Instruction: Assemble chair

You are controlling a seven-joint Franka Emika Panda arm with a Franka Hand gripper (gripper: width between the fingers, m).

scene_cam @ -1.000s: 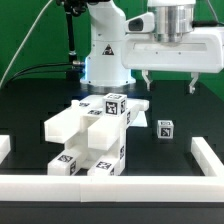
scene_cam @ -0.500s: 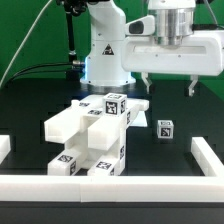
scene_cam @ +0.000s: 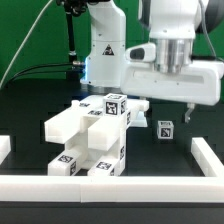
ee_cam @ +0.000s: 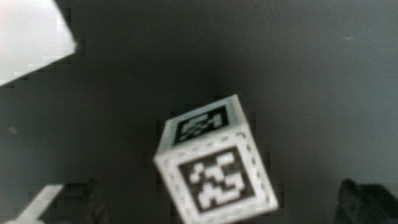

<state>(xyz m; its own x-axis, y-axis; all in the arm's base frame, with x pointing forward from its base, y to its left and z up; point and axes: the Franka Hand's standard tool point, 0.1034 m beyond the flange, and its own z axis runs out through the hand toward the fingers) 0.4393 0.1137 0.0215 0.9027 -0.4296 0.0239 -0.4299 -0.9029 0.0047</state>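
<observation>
Chair parts point(scene_cam: 92, 135), chunky white blocks bearing black-and-white tags, are sitting stacked together on the black worktop point(scene_cam: 30, 115) toward the exterior view's left, in front of the robot's base point(scene_cam: 105, 60). One small tagged cube point(scene_cam: 165, 129) is lying apart from that cluster, toward the exterior view's right. We are seeing the tool point(scene_cam: 167, 108) hanging just above this cube with its two fingers spread wide, holding nothing. In the wrist view the cube point(ee_cam: 214, 160) is filling the middle of the frame, tilted, with two tagged faces showing, and the dark fingertips point(ee_cam: 368, 198) are standing clear of it on either side. A pale shape point(ee_cam: 32, 38) at one corner there is probably part of the cluster, though the blur is making it hard to say. White border bars point(scene_cam: 205, 165) are framing the worktop's edges.
</observation>
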